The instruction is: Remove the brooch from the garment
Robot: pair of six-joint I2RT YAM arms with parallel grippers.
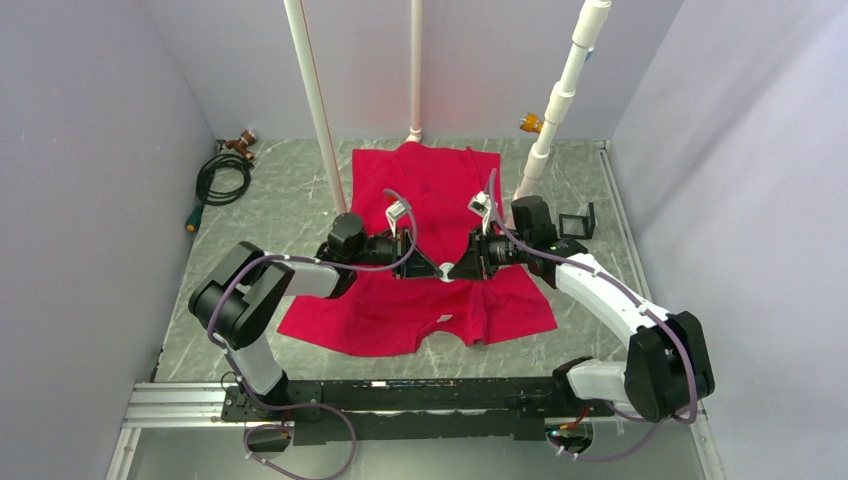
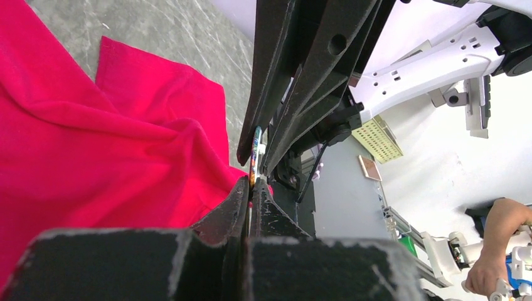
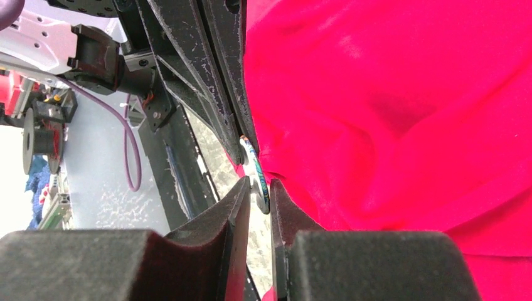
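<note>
The brooch (image 3: 257, 179) is sitting edge-on right between my 2 tools. It is held above the garment (image 3: 389, 94), whose red cloth is bunching up just beside my right gripper (image 3: 260, 189). I am judging the removal as finished: the disc is looking gripped, and it is apart from the fabric. My left gripper (image 2: 251, 188) is pinching almost closed on the disc's edge. My right gripper is leaving a narrow slot with the rim inside, and I cannot tell whether its pads are pressing. What is remaining, I am guessing, is carrying the disc clear. The 2 sets of fingers are crowding tip to tip, hiding the fastening. Well beyond my left arm a coiled hose (image 1: 222, 178) is lying on the table (image 1: 290, 210). 3 white pipes (image 1: 320, 120) are standing past both tools, and a small black frame (image 1: 577, 222) is sitting just outside my right wrist.
</note>
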